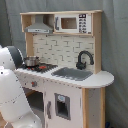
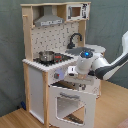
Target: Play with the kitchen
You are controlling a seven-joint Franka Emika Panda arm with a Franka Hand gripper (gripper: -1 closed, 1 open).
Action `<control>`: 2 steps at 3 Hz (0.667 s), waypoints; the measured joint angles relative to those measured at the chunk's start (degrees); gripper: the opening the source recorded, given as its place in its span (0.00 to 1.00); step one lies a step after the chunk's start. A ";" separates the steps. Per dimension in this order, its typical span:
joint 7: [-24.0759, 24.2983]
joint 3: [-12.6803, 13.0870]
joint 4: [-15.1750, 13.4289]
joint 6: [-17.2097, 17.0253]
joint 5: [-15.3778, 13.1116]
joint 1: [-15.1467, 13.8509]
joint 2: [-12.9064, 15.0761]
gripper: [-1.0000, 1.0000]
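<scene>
Hanging open, the oven door (image 2: 70, 102) sits below the arm (image 2: 102, 65) at the kitchen (image 2: 52, 60) front; I cannot tell the claw's state.

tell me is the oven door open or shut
Open. In the second exterior view the oven door is swung out from the kitchen, its window frame tilted forward below the arm.

A pot (image 2: 46, 56) sits on the kitchen (image 2: 35, 80) stovetop (image 2: 52, 58), left of the sink (image 1: 74, 73) in both exterior views.
</scene>
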 joint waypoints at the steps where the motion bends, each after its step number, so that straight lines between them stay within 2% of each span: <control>1: 3.31 -1.10 0.60 -3.27 -4.15 1.79 0.16 1.00; 2: 6.31 -2.19 1.71 -7.95 -8.32 3.22 0.16 1.00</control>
